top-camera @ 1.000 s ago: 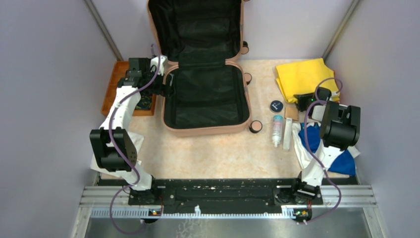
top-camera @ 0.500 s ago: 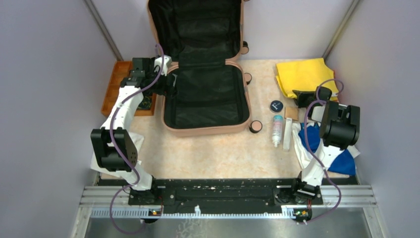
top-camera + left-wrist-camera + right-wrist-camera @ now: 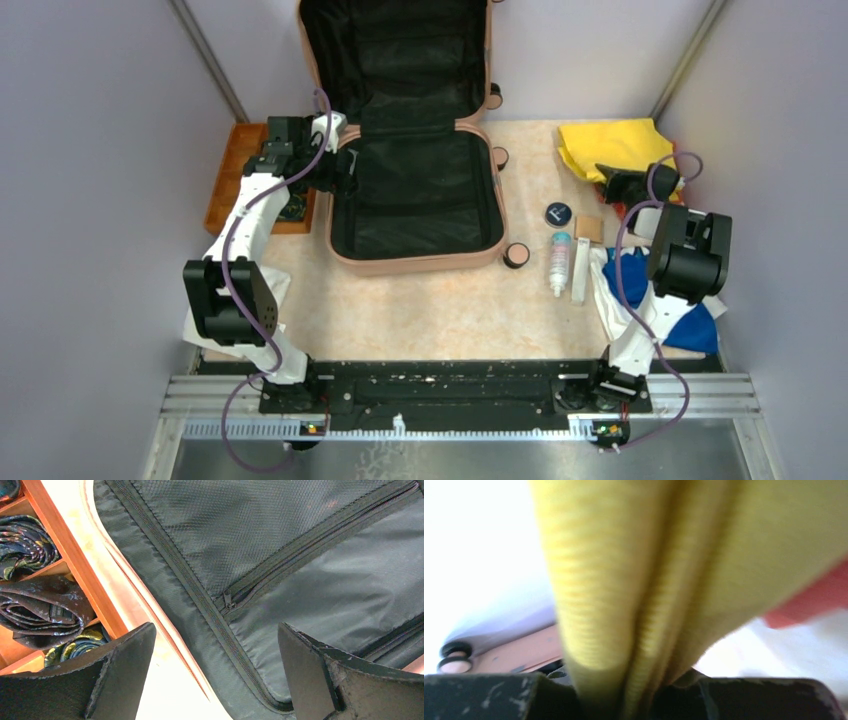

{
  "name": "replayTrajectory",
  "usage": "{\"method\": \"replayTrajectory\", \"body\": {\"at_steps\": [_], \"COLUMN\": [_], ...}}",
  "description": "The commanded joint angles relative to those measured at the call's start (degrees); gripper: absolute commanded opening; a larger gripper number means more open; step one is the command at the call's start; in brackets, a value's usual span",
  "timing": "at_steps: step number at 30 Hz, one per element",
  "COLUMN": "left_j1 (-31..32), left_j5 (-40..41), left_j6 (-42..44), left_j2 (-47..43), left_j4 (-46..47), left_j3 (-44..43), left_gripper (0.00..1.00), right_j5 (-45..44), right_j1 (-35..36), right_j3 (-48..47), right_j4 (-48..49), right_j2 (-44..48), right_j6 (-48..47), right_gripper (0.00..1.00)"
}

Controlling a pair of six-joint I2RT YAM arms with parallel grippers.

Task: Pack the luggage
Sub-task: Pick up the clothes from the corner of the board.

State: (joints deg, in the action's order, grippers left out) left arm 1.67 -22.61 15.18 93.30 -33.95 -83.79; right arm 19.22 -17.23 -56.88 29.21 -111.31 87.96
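Luggage point(image 3: 415, 190) peach-pink, black lining; cloth point(image 3: 610, 145) yellow; tray point(image 3: 225, 185) orange.

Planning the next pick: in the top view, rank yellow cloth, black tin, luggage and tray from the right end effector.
1. Yellow cloth, gripped by the right end effector, far right.
2. Black tin, just left of it.
3. Luggage, centre.
4. Tray, far left.

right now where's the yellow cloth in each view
Top external: yellow cloth, upper right corner of the table.
Left wrist: not in it.
Right wrist: the cloth fills most of the frame, held between the jaws.
Shared landmark: luggage, in top external and left wrist.
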Motion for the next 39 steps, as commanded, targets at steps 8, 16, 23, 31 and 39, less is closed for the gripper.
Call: {"method": "replayTrajectory", "body": {"at_steps": [8,16,23,31,39], "left_j1": [0.0,0.0,0.0,-0.5,-6.5], "left_j5": [0.6,-0.1,0.7,8.8,12.2], "left_j6": [0.8,0.4,-2.8,-6.9,-14.0], "left_j2": [-1.6,-1.5,-0.7,2.0,5.3], "left_j4": [0.6,0.6,1.2,1.1,-0.4], "left_j3": [-0.5,-0.6,-2.0,-5.2,-9.4], "left_gripper": [0.98,0.98,0.98,0.98,0.98], "right_j5": [10.4,11.2,14.8,21.7,27.5], "right_j1": [-2.9,-2.4,4.0,15.3,29.0], "right_j3": [-28.5,-41.5,-62.9,-80.9,-84.1], "right_j4": [-3.1,-11.9,-32.8,-46.3,-45.2], "right_j2": [3.7,2.1,0.6,-3.7,-7.2], "right_j6": [-2.2,-7.8,-19.9,-27.3,-30.5], "right_gripper": [0.0,0.0,0.0,0.0,0.0]}}
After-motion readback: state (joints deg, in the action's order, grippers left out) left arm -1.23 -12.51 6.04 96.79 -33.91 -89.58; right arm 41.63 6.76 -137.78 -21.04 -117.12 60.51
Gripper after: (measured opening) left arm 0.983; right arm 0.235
